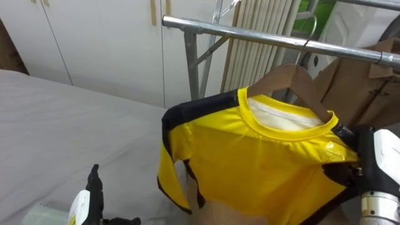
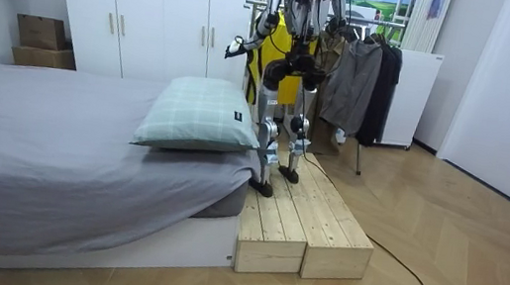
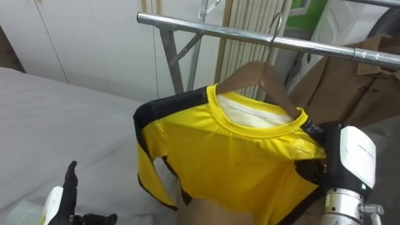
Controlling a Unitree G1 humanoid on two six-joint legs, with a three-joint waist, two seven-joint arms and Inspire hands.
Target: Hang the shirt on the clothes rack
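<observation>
Just to the left of the right hand (image 1: 378, 153), a yellow shirt (image 1: 262, 169) is seen draped on a wooden hanger (image 1: 290, 78). The shirt's near shoulder is met by that hand, and the fingers are closed on the hanger's end at the collar. Above the hand and to its left, the hanger's wire hook (image 1: 310, 31) crosses the metal rail (image 1: 250, 34); whether it is seated over the rail cannot be made out.

The main risk is judged to be a release before the hook is seated, by which hanger and shirt would be dropped together. A sideways pull from the hand could also drag the hook off the rail. The shoulder farthest from the hand sags with a loose sleeve, so the cloth could be slid off that end if the hanger is tipped. Just beyond the hand, a brown garment (image 1: 362, 87) already hangs and could be snagged.

Far to the left and lower, over the grey bed (image 1: 62, 125), the left hand (image 1: 94, 194) is held relaxed and empty.
</observation>
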